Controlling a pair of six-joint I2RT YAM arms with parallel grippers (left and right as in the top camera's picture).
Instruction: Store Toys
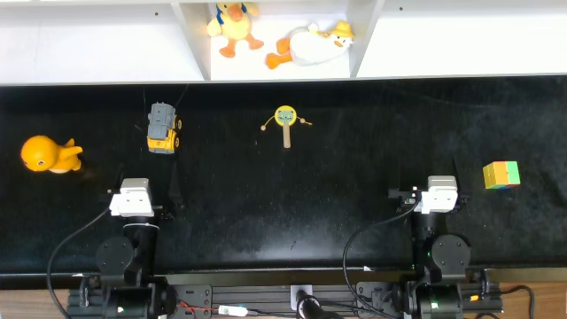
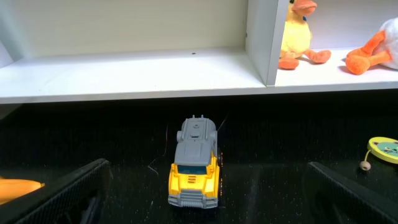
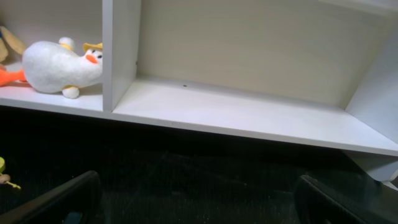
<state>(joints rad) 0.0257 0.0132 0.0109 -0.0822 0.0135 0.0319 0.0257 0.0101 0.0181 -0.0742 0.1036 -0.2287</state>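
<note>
Though both jaws gape, toy truck point(image 2: 194, 165) seems untouched.

1. This looks like a robotics lab bench, not a home. The left arm's base point(image 1: 124, 257) and the right arm's base point(image 1: 440, 252) are fixed at 7 and 5 o'clock, with loose cables point(image 1: 66, 244) looping beside them.
2. The worktop point(image 1: 354, 177) is plain black all over.
3. A white shelf unit point(image 1: 106, 40) with dividers runs along 12 o'clock.
4. Toys lie singly and well apart: a truck point(image 1: 161, 128) at 10 o'clock and a colour cube point(image 1: 500, 175) at 3 o'clock. A yellow plush duck point(image 1: 234, 25) and a white plush duck point(image 1: 310, 42) sit in the shelf at 12.
</note>
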